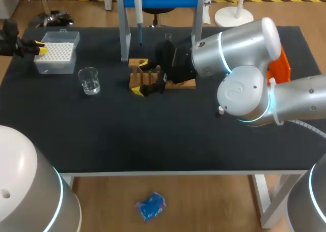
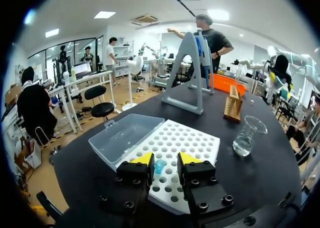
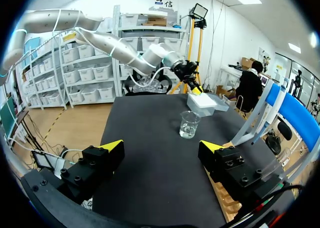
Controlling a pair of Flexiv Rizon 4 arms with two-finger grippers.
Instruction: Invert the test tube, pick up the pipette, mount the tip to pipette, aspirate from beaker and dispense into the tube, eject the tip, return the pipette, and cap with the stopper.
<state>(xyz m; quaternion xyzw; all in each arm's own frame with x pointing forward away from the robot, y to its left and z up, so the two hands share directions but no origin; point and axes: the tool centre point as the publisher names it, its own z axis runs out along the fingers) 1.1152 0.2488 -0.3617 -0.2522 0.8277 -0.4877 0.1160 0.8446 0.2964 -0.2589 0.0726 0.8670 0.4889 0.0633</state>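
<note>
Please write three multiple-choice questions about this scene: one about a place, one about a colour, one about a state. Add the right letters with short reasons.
1. Where is the beaker?
A) between the tip box and the rack
B) on the pipette stand
C) inside the tip box

2. What colour is the table?
A) white
B) black
C) green

3. How is the right tool?
A) shut on the beaker
B) shut on the pipette
C) open

Answers: 1 A, the head view shows it standing between them; 2 B, the whole top is black; 3 C, bare table shows between its wide-apart fingers.
</note>
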